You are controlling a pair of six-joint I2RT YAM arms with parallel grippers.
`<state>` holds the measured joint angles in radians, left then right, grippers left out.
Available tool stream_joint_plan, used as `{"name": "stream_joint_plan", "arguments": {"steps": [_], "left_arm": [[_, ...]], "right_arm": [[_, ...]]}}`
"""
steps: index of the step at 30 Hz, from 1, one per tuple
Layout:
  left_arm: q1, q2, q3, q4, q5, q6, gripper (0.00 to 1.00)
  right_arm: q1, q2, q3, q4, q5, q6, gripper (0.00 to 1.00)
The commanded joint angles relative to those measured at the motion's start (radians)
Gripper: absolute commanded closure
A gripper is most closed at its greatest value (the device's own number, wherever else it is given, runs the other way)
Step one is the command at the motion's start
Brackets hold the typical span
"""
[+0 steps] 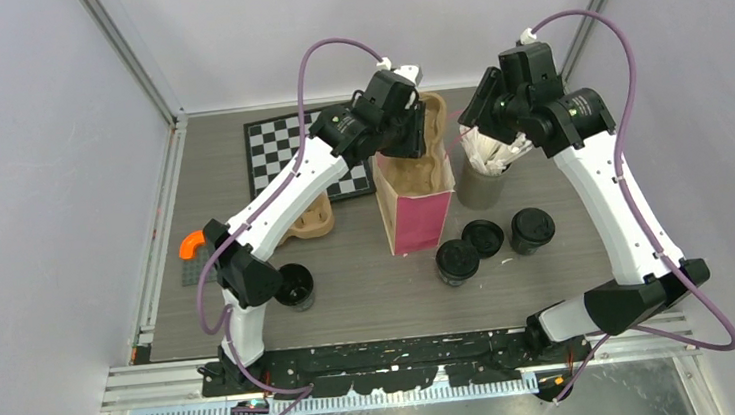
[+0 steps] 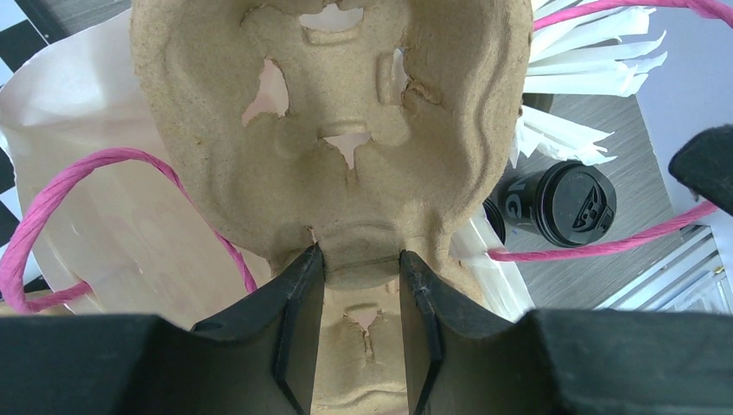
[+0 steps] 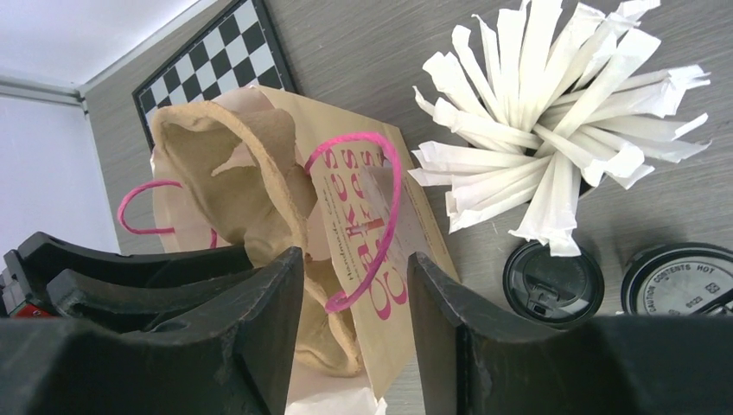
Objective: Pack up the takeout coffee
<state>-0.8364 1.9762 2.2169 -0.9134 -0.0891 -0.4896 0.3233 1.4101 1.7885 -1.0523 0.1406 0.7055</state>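
My left gripper is shut on the raised middle of a brown pulp cup tray and holds it on edge in the mouth of the paper bag; the grip also shows in the top view. My right gripper is open and empty, hovering over the bag's right side by its pink handle. Black lidded cups stand right of the bag with a black lid or cup between them. Another black cup stands by the left arm.
A grey cup of white paper-wrapped sticks stands right of the bag, under my right wrist. A second pulp tray lies left of the bag. A chessboard lies at the back left. An orange object sits at the left edge.
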Motion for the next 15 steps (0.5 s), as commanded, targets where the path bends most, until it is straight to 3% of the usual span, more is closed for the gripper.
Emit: {"name": "stream_joint_plan", "arguments": {"steps": [1, 11, 13, 15], "left_arm": [[0.002, -0.069, 0.027, -0.022, 0.007, 0.020, 0.67], [0.002, -0.097, -0.010, -0.015, 0.036, 0.037, 0.67], [0.003, -0.098, -0.013, -0.013, 0.058, 0.045, 0.67], [0.003, -0.101, -0.015, -0.017, 0.065, 0.049, 0.67]], "right_arm": [[-0.006, -0.003, -0.020, 0.085, 0.025, -0.071, 0.46], [-0.024, 0.047, 0.017, 0.105, -0.018, -0.140, 0.47], [-0.025, 0.046, 0.015, 0.111, -0.018, -0.146, 0.51], [-0.027, 0.044, 0.014, 0.112, -0.015, -0.156, 0.62]]}}
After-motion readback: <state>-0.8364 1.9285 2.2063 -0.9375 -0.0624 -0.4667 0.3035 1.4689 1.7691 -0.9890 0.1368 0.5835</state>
